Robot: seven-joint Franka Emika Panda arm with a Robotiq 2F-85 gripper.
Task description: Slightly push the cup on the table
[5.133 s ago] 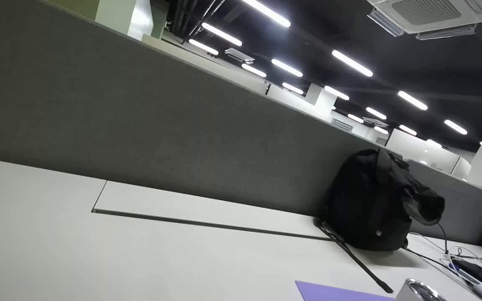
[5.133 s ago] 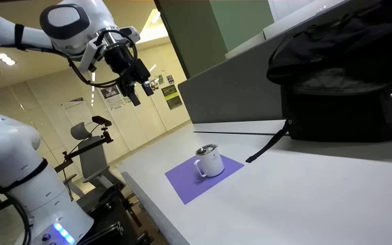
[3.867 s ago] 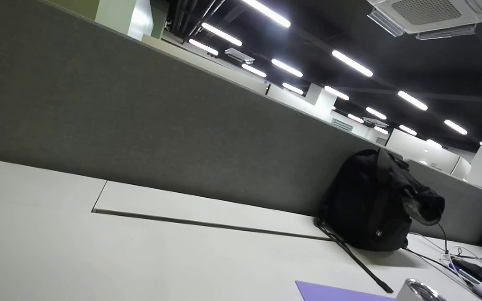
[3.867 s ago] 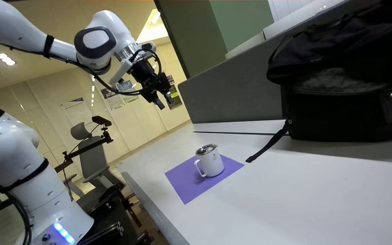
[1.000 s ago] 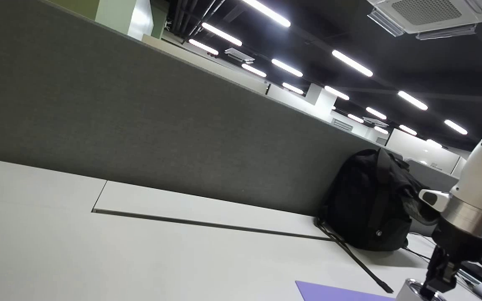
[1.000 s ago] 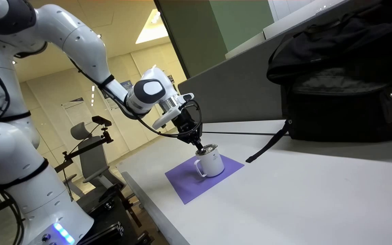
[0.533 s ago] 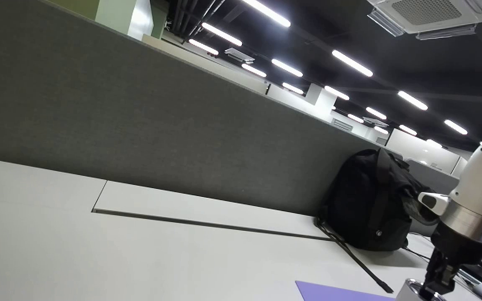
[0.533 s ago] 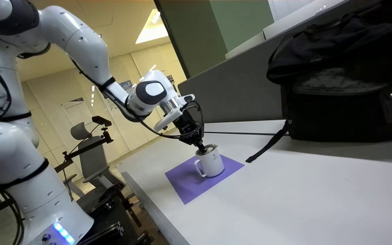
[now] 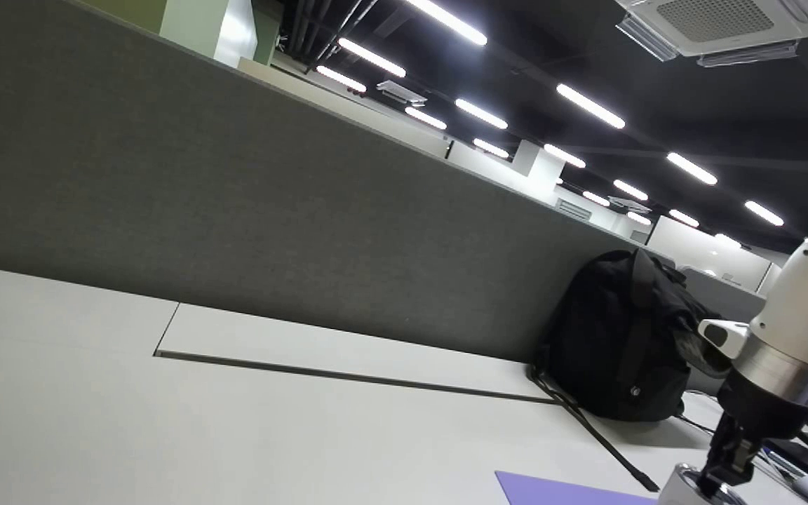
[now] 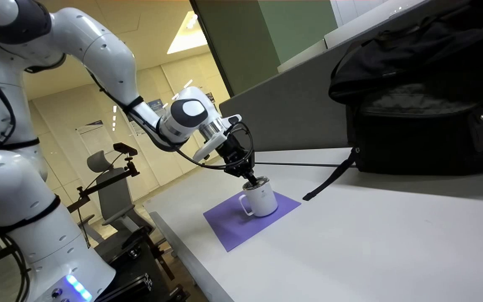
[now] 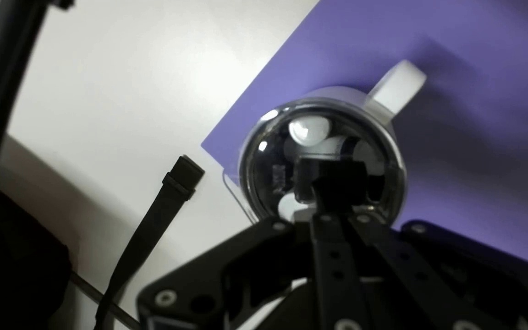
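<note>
White cup (image 10: 262,202) on the purple sheet (image 10: 227,235), slightly nearer the black backpack (image 10: 417,130) than half a second ago, gripper (image 11: 339,185) likewise. Long axis upright; handle (image 11: 397,87) away from the backpack. Fingers (image 11: 353,181) pressed together at the cup's shiny top, with hold of nothing. Under backpack and sheet, off-white table (image 10: 371,243); behind the backpack, grey partition (image 9: 271,196); above it, strip lights (image 9: 590,106).
</note>
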